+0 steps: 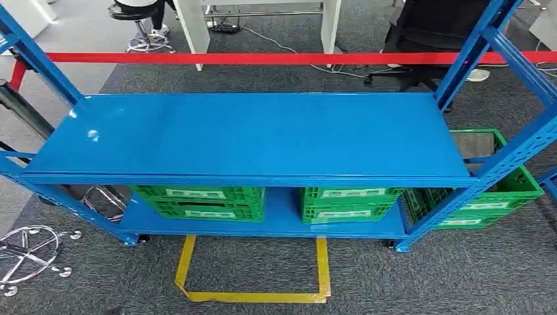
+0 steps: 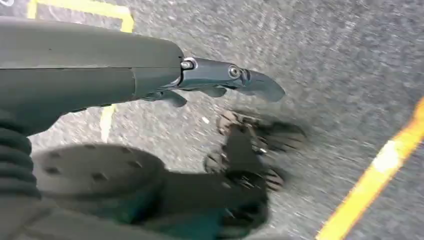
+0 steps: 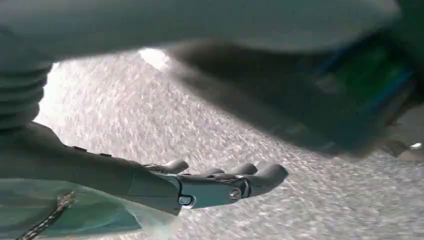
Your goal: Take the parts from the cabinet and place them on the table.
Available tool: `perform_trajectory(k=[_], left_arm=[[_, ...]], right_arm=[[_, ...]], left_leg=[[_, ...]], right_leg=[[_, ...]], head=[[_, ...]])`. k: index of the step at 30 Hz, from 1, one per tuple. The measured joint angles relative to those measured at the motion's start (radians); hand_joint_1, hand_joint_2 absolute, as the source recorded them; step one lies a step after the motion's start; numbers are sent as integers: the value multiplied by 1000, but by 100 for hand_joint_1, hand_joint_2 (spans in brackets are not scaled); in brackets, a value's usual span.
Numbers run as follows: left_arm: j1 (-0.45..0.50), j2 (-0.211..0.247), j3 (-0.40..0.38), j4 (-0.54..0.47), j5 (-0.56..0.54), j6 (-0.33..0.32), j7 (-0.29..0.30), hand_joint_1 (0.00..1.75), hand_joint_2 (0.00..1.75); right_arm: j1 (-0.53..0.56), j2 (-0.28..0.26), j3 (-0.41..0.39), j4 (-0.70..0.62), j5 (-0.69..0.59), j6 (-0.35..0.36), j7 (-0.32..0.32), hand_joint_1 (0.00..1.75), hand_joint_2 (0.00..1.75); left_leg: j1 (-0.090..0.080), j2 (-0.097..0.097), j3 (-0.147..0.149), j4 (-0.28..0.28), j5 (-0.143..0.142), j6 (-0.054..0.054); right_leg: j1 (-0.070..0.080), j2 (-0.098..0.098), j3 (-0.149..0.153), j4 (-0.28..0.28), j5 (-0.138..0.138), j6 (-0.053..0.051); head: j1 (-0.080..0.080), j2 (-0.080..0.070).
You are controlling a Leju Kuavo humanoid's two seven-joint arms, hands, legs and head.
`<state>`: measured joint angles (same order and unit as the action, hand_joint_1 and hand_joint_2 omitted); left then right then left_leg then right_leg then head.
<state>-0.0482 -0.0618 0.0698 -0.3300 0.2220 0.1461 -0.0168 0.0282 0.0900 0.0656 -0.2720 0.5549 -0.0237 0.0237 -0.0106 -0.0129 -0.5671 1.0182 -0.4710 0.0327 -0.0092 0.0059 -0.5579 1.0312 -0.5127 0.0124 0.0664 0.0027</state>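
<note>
The head view looks down on a blue steel rack whose top shelf is a flat, glossy painted sheet with nothing resting on it. On the lower shelf stand two stacks of green plastic crates — a left stack at about 7 o'clock from the picture's centre and a middle stack at about 5 o'clock. A further green crate sits outside the frame at 4 o'clock, beside the right upright. The crates are ribbed, lattice-walled boxes with pale labels on their fronts; their contents are hidden, so the parts themselves cannot be located beyond presuming they lie inside. A white table is visible behind the rack. The left hand hangs over speckled grey carpet with its fingers extended and slightly apart, holding nothing. The right hand hangs likewise, fingers loosely extended and empty. A yellow tape outline marks the floor at 6 o'clock, directly before the rack. This arrangement fits either an approach to collect parts or a return with hands emptied — the pictures do not settle which. For any reach into the lower shelf, judgement suggests standing square to the tape outline and lowering the body well, since the top shelf overhangs the crates and will obstruct a straight descent. The crate walls look rigid and should tolerate a firm grip at the rim.
</note>
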Motion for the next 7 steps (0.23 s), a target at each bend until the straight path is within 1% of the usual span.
perform_trajectory(k=[2, 4, 5, 6, 7], left_arm=[[25, 8, -3, -6, -26, -17, 0, 0, 0], [49, 14, -7, -11, -51, -33, 0, 0, 0], [61, 17, -8, -13, -64, -42, 0, 0, 0], [72, 20, -11, -15, -77, -52, 1, 0, 0], [85, 23, -16, -18, -91, -59, 2, 0, 0]], right_arm=[[14, -9, -3, -10, -65, 2, -2, 0, 0], [28, -18, -8, -20, -130, 2, -6, 0, 0], [34, -23, -11, -26, -163, 4, -7, 0, 0], [41, -30, -13, -32, -196, 6, -8, 0, 0], [48, -34, -17, -38, -230, 9, -10, 0, 0]], left_leg=[[0, 0, 2, -2, 0, -1], [0, 0, 2, -4, -1, -7], [0, 0, 3, -5, -1, -12], [1, 0, 3, -6, -1, -23], [2, 0, 3, -7, -2, -30]], right_leg=[[0, 0, 1, 0, -2, -3], [1, -1, 1, 0, -4, -6], [1, -1, 1, 0, -4, -7], [2, -1, 1, 1, -5, -7], [2, -1, 1, 1, -6, -8]], head=[[0, 0], [0, 0], [0, 0], [0, 0], [1, 0]])
